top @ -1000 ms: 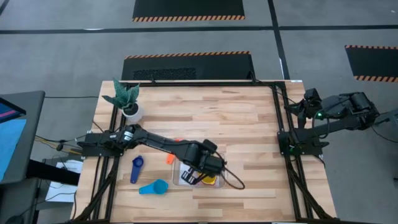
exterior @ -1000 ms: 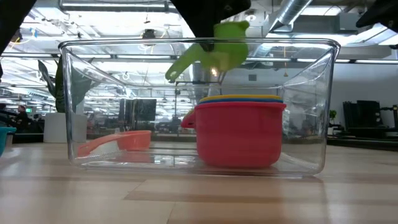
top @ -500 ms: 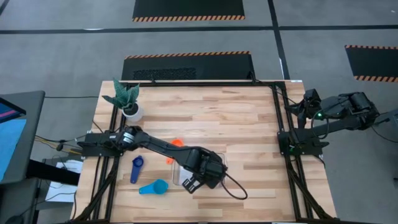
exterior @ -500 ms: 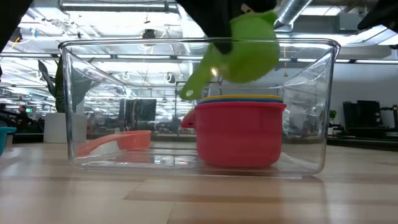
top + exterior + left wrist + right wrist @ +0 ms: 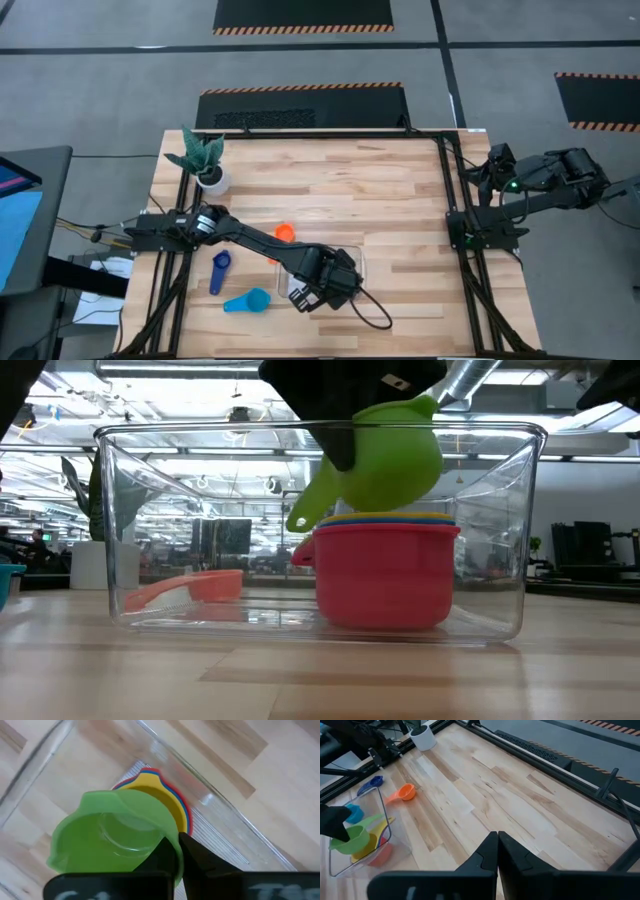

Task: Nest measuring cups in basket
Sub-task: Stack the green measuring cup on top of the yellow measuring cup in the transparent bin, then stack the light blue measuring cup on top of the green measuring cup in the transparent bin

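My left gripper is over the clear basket, shut on the green cup. The cup hangs tilted just above a nest of red, blue and yellow cups, which stands on the basket's floor. Whether the green cup touches the nest I cannot tell. The orange cup, navy cup and light blue cup lie on the table outside the basket. My right gripper is shut and empty, parked over the table's right edge. My left gripper pinches the green cup's wall at the rim, one finger over the bowl's inside and one outside. It comes from above. The cup is lifted clear and tilted, its handle pointing down toward the table's left.
A white plant pot stands at the far left corner. The navy and light blue cups lie left of the basket, the orange cup behind its left end. The right half of the table is bare wood.
My left gripper has moved toward the table's near edge and down with the green cup. The cup has gone from above the basket's rim to just over the nested cups, tilting further.
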